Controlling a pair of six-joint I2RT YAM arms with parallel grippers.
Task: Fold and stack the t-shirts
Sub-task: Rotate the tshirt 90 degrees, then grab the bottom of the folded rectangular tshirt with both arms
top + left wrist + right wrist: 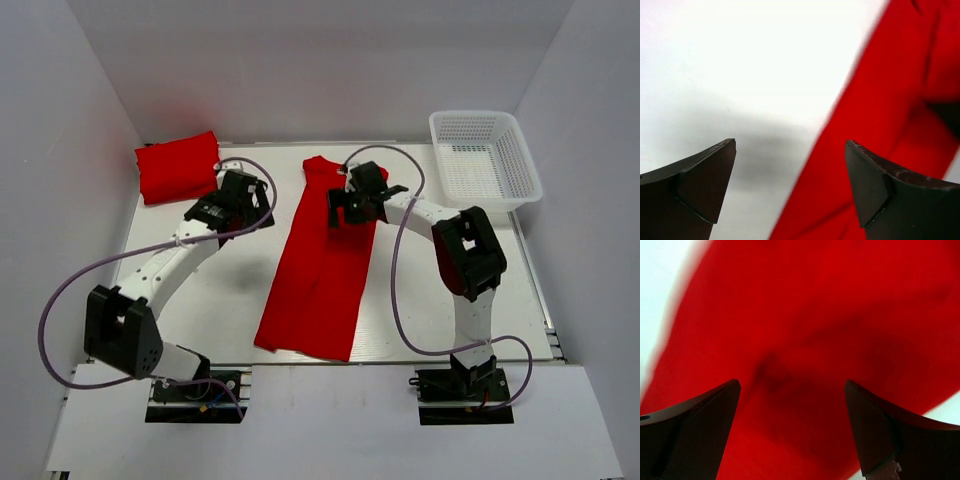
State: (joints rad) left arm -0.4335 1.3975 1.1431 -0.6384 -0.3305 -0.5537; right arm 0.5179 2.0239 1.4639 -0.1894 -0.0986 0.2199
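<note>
One red t-shirt [315,270] lay as a long, narrow strip down the middle of the tabletop [220,310], its collar end far and its hem near. A second, already folded t-shirt [178,168] sat at the far left corner, and a white mesh basket [437,140] stood at the far right.

The left pincer [790,142] hung with its fingers apart and nothing between them, above bare tabletop just left of the strip's edge. The right pincer [792,382] was likewise spread wide and empty, directly over the cloth near the far end.

The step in hand looked like the crosswise fold. To do it well, each pincer should pinch through every layer at its own far corner. The left one would first need to shift right onto the cloth. Both should then lift together and carry the end evenly towards the hem, keeping the side edges lined up so that the strip does not skew or open.
</note>
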